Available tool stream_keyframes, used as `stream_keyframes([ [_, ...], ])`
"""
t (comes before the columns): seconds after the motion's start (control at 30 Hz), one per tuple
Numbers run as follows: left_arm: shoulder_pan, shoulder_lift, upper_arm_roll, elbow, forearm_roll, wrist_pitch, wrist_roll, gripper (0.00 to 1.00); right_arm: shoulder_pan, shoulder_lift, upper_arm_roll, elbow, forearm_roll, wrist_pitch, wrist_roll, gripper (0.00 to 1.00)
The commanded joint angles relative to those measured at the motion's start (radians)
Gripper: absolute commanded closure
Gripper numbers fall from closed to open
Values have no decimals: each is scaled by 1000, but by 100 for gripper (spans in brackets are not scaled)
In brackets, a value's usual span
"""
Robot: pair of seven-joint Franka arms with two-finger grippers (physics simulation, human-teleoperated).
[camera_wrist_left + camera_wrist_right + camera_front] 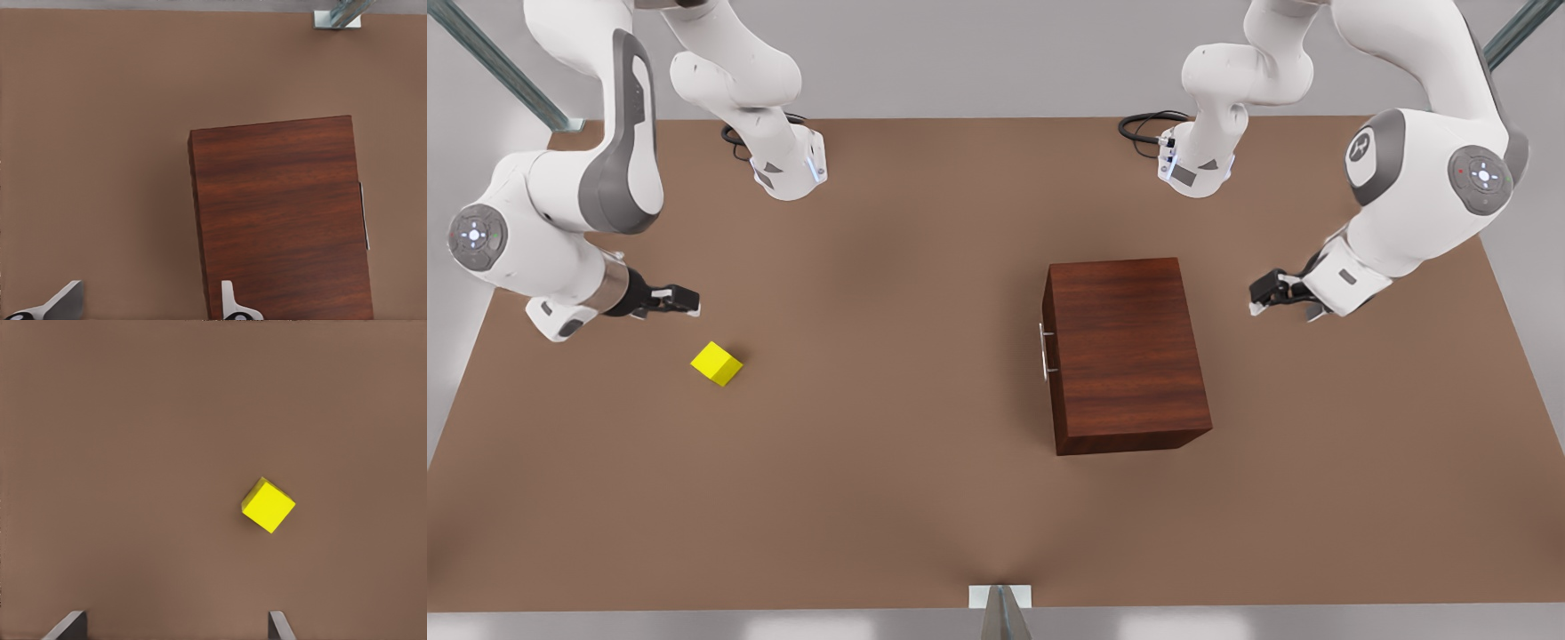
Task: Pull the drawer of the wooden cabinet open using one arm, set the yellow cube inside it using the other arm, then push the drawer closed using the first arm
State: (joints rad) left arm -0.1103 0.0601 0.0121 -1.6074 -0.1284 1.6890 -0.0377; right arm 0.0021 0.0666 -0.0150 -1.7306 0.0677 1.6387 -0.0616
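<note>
Brown table (925, 498), grey surround.

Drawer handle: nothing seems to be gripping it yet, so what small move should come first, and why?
Probably the left gripper, open beside the wooden cabinet on the front view's right, should travel around to the silver handle, which faces the other way. The drawer looks shut, so the yellow cube has nowhere to go; the right gripper, open near the cube, can wait.
</note>
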Motion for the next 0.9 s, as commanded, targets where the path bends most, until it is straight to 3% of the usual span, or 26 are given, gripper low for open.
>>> stream_keyframes([
  [0.0,-11,0,-1,0,6,20,-53,0,9,5,0,8,1,13,-21,0],
  [0.17,-51,38,-1,29,6,20,-102,0,7,9,0,8,1,13,-20,0],
  [0.2,-103,46,-1,64,19,18,-134,0,6,9,0,8,3,12,-21,0],
  [0.27,-324,224,-1,297,168,-179,-390,0,-1,25,-10,51,7,-3,-17,0],
  [0.47,-675,503,0,526,237,-88,-1068,0,1,73,-11,103,3,-30,-15,0],
  [0.7,-749,576,-1,526,292,-3,-1257,0,-2,110,-13,155,11,-30,-14,0],
  [0.87,-779,647,0,509,414,-58,-1392,0,-8,110,-13,155,9,-30,-15,0],
])
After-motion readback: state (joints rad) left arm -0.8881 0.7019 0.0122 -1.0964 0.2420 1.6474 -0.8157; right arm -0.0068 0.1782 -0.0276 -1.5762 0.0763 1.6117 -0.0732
